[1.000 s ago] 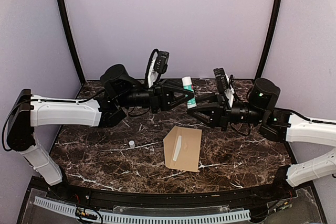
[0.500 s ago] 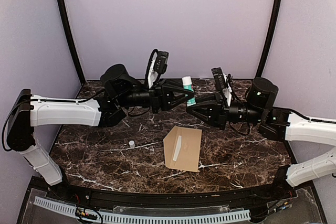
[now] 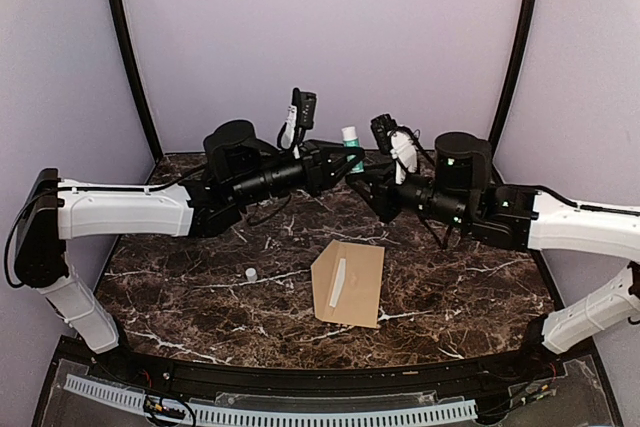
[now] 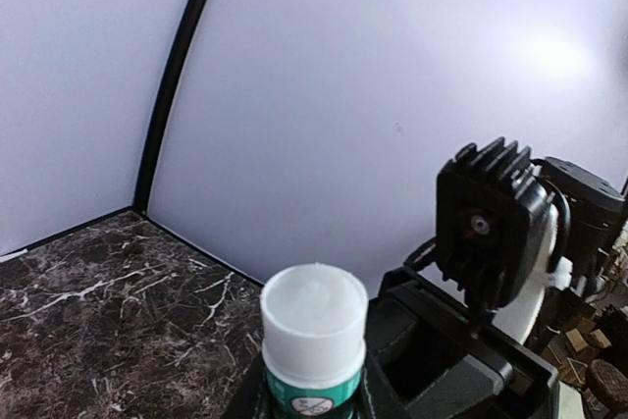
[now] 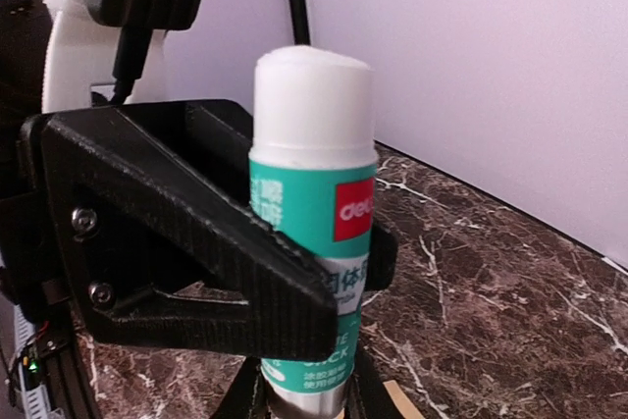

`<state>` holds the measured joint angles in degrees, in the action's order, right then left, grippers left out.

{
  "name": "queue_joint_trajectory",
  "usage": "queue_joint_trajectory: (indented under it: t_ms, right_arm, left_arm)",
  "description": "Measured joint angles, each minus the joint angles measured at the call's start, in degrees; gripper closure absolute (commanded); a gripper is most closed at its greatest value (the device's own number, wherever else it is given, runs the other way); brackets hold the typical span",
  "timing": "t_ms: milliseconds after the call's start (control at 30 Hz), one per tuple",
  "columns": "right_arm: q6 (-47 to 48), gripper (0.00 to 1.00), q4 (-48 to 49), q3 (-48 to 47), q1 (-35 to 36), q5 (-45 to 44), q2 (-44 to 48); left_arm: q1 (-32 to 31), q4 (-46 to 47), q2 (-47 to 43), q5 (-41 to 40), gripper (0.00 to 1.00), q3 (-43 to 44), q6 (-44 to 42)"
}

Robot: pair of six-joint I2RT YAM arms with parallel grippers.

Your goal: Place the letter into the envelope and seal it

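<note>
Looks past halfway: letter showing in the envelope's opening, envelope [image 3: 348, 284] near the front edge seemingly unglued, left gripper [image 3: 349, 161] clamping the glue stick [image 3: 352, 140], hold of right gripper [image 3: 373, 183] unclear

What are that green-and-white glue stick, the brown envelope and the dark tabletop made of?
The glue stick: smooth plastic tube, apparently, with a glossy printed label. The envelope: matte kraft-brown paper, lying flat. The tabletop: looks like polished dark marble with white veins, possibly a printed laminate.
</note>
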<state>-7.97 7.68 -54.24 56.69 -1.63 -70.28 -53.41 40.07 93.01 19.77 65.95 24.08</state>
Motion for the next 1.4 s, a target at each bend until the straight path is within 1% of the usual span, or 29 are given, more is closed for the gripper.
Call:
queue_joint_trajectory:
  t_ms: [67,167,267,400,500,667,800,933,967,1000,1033,1100,1133,1200,1233,1300,1400]
  right_arm:
    - [1.2,1.0,-1.09,-2.1,1.31,-6.51,-2.4]
    - [2.56,1.0,-1.84,-4.02,2.6,-13.27,-5.49]
    - [3.19,1.0,-2.05,-4.13,2.97,-15.41,-6.45]
    - [3.41,1.0,-1.77,-3.04,2.93,-13.4,-4.79]
    - [3.21,1.0,-1.44,-0.17,2.45,-6.93,-0.39]
    - [1.81,1.0,-0.55,1.68,0.57,8.76,5.25]
    - [-0.15,1.0,1.09,1.68,-0.11,21.81,6.51]
    - [-2.47,1.0,4.07,1.62,-0.11,33.92,5.66]
    - [-3.17,0.96,4.72,1.62,-0.11,36.5,5.29]
    - [-3.65,0.86,5.11,1.62,-0.13,38.16,5.05]
    - [-4.2,0.76,5.25,1.62,-0.17,39.76,4.85]
    - [-4.52,0.5,4.96,1.62,-0.39,41.2,4.92]
    - [-4.66,0.4,4.63,1.62,-0.5,41.16,5.18]
    - [-4.39,0.24,4.02,1.73,-0.52,39.67,6.67]
    - [-3.23,0.19,2.99,2.38,-0.52,38.03,8.57]
    - [-2.47,0.12,1.77,3.72,-0.52,33.94,11.56]
    - [-0.72,0.07,0.92,5.11,-0.7,25.99,14.34]
  left_arm:
    - [-0.02,-1.11,0.24,-4.0,1.0,0.33,-0.15]
    - [-0.07,-2.27,0.68,-8.31,1.0,0.35,-0.35]
    - [-0.15,-3.3,0.96,-9.66,1.0,0.35,-0.52]
    - [-0.15,-2.54,0.81,-7.06,1.0,0.2,-0.96]
    - [-0.24,-0.74,0.13,-0.81,1.0,-0.48,-1.09]
    - [-0.09,5.05,-0.9,12.02,1.0,-0.74,-0.79]
    - [0.07,11.1,-1.01,23.21,1.0,-0.74,1.18]
    - [0.04,18.38,-0.17,33.55,1.0,-0.74,5.95]
    - [-0.07,20.41,0.26,35.56,1.0,-0.74,7.45]
    - [-0.15,21.77,0.63,36.87,1.0,-0.74,8.52]
    - [-0.26,23.26,1.07,38.03,1.0,-0.74,9.7]
    - [-0.44,24.68,1.57,38.66,1.0,-0.74,11.41]
    - [-0.46,24.52,1.6,38.34,1.0,-0.74,11.82]
    - [-0.24,23.17,1.6,36.59,1.0,-1.16,12.44]
    - [0.04,22.47,1.6,35.08,1.0,-1.31,12.59]
    - [0.57,20.26,1.55,31.65,1.0,-1.36,12.55]
    - [1.29,14.43,1.27,23.1,1.0,-1.62,11.85]
